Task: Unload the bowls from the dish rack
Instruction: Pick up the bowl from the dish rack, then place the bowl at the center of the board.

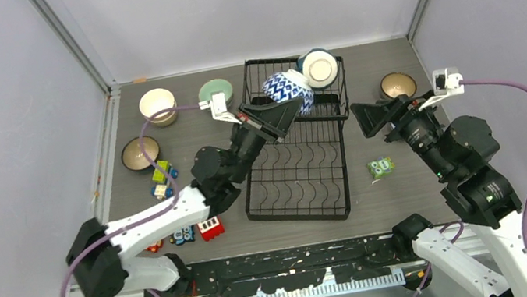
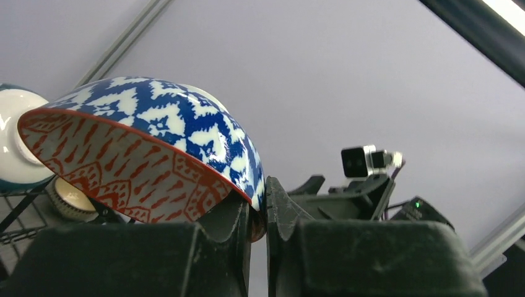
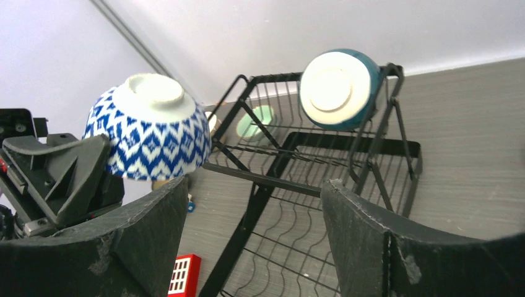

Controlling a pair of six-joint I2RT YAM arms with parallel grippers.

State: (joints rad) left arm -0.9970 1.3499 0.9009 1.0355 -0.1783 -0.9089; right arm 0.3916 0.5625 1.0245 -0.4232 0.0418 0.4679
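- Pinching the rim of the blue-and-white bowl (image 1: 287,90), the left gripper (image 1: 287,107) was clenched on it and held it mouth-down above the raised end of the dish rack (image 1: 300,215).
- In the left wrist view the bowl's lip vanished between the fingers (image 2: 229,247), so how deep the bite went could not be told; its red-patterned inside showed.
- The right gripper (image 1: 361,120) hung released just right of the rack, its jaws wide apart with nothing between them.
- A teal bowl (image 1: 319,67) lay on its side in the far right corner of the upper basket, cut off at the left edge of the left wrist view.
- On the table left of the rack stood a cream bowl (image 1: 157,103), a pale green bowl (image 1: 215,91) and a brown bowl (image 1: 140,153).
- The right wrist view showed the green one only through the wires.
- Another brown bowl (image 1: 398,85) stood to the right of the rack.
- Toy blocks (image 1: 162,178) lay near the left arm, some hidden beneath it.
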